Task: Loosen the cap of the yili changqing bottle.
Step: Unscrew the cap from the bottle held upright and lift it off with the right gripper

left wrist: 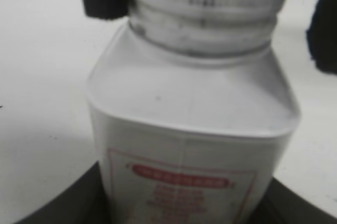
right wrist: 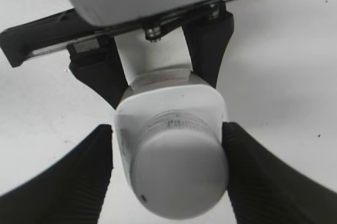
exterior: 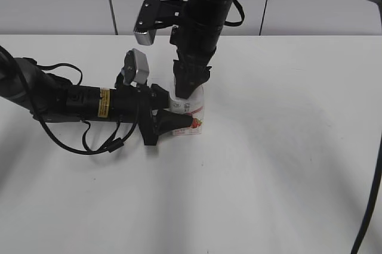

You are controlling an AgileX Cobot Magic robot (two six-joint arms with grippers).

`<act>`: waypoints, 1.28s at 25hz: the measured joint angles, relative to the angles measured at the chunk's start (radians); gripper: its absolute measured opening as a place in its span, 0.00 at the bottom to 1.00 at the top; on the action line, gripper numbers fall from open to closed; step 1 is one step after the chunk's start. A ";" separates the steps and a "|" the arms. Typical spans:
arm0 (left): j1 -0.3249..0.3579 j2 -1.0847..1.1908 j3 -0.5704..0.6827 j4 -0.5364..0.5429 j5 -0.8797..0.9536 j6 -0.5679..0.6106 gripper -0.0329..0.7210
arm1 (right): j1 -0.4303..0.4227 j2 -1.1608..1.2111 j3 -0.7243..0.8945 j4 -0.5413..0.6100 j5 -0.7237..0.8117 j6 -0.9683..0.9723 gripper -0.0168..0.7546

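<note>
White plastic is the whole business here: the yili changqing bottle [exterior: 190,108] stands upright on the table [exterior: 286,146], and everything else is best placed against it. The left gripper [exterior: 174,121] comes in low from the bottle's left side, arm lying almost flat along the tabletop. Its fingers are closed on the lower body at the label band, and in the right wrist view they sit pressed against two opposite faces of the body. The left wrist view, close on the bottle [left wrist: 192,129], shows its shoulder and neck ring.

Straight above the bottle hangs the right gripper [exterior: 190,84], pointing down over the cap [right wrist: 179,176]. In its own view the two ribbed fingers [right wrist: 73,174] flank the cap, one on either side. A sliver of gap seems to show on the left side, and the right finger looks at or very near the cap's edge. So the jaws stand parted around the cap and are not clamped on it.

My reading is that the twisting step is in hand, at a pause between grips: base held fast, upper jaws slack. Whether the cap is already loosened cannot be told; no gap shows at the threads. The next move calls for the right fingers to spread and lift clear of the cap, rising above the bottle while the cap stays on.
</note>
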 joint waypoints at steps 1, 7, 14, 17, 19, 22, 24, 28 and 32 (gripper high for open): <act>0.000 0.000 0.000 0.000 0.000 0.000 0.54 | 0.000 0.001 0.000 0.002 0.000 0.002 0.68; 0.000 0.000 0.000 -0.001 0.000 0.000 0.54 | 0.000 0.001 0.000 0.008 0.000 0.041 0.72; 0.000 0.000 0.000 -0.001 0.000 0.000 0.54 | 0.000 -0.021 0.000 0.007 0.000 0.072 0.72; 0.000 0.000 0.000 -0.001 0.000 0.000 0.54 | 0.000 -0.045 0.000 0.002 0.000 0.090 0.72; 0.000 0.000 0.000 -0.002 0.000 0.000 0.54 | 0.000 -0.059 0.000 0.001 0.000 0.116 0.72; 0.000 0.000 0.000 -0.002 0.000 0.000 0.54 | 0.000 -0.076 0.000 -0.018 0.000 0.273 0.72; 0.000 0.000 0.000 -0.002 0.000 0.000 0.54 | 0.000 -0.080 0.000 -0.045 0.001 0.477 0.72; 0.000 0.000 0.000 -0.002 0.000 0.000 0.54 | 0.000 -0.081 0.000 -0.074 0.001 0.897 0.72; 0.000 0.000 0.000 -0.002 0.000 0.000 0.54 | 0.000 -0.081 0.000 -0.074 0.001 1.104 0.72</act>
